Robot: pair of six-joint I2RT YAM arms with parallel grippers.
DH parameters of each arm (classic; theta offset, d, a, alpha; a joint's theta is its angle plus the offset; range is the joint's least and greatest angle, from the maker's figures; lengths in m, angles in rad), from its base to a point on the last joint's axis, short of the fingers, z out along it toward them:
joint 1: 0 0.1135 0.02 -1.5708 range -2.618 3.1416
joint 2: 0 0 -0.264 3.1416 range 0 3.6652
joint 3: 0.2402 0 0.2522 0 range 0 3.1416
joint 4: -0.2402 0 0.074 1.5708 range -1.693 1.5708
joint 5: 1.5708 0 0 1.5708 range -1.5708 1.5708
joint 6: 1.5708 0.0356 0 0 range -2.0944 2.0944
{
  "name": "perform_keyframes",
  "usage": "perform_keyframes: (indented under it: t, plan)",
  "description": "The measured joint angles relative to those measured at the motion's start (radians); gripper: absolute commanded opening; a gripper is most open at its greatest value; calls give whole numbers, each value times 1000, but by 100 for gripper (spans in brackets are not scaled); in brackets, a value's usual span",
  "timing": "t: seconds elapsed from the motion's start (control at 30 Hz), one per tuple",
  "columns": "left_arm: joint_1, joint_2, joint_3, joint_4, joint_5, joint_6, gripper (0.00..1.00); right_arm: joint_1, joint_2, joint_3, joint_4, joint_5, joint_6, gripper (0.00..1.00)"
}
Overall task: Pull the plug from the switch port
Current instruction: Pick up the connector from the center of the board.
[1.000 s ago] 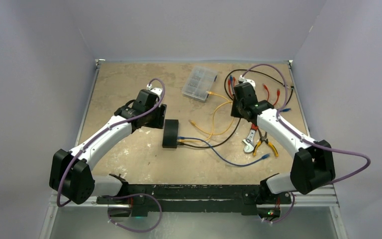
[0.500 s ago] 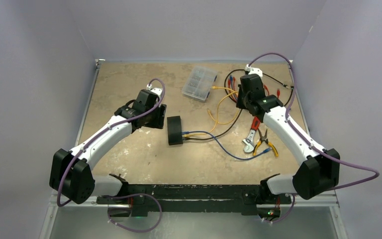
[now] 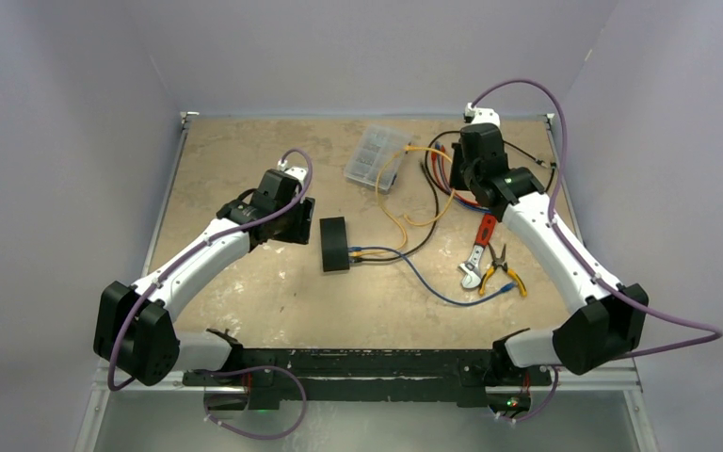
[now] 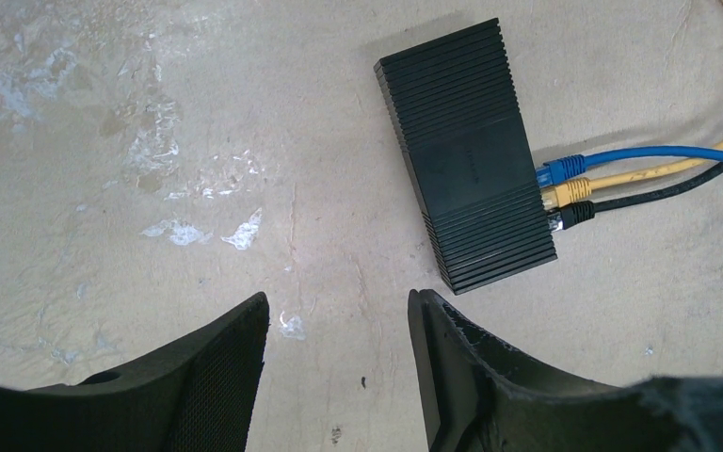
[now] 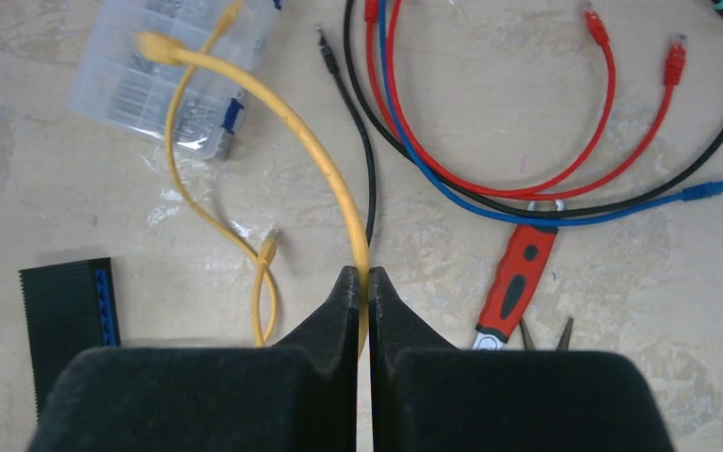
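Top external view gives you the small flat black ribbed plastic switch near the middle of the scuffed tan table. Left wrist view: your left gripper hangs spread and empty just beside it, while a blue plug, a yellow plug and a black plug sit in its ports, so the pull looks undone. Right wrist view: your right gripper pinches a smooth yellow cable, its loose end over the clear plastic compartment case.
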Motion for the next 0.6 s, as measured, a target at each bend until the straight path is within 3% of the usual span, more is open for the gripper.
perform_keyframes:
  t: [0.6]
  plan:
    - [0, 2, 0, -1, -1, 0, 56, -15, -34, 26, 50, -69, 20, 0]
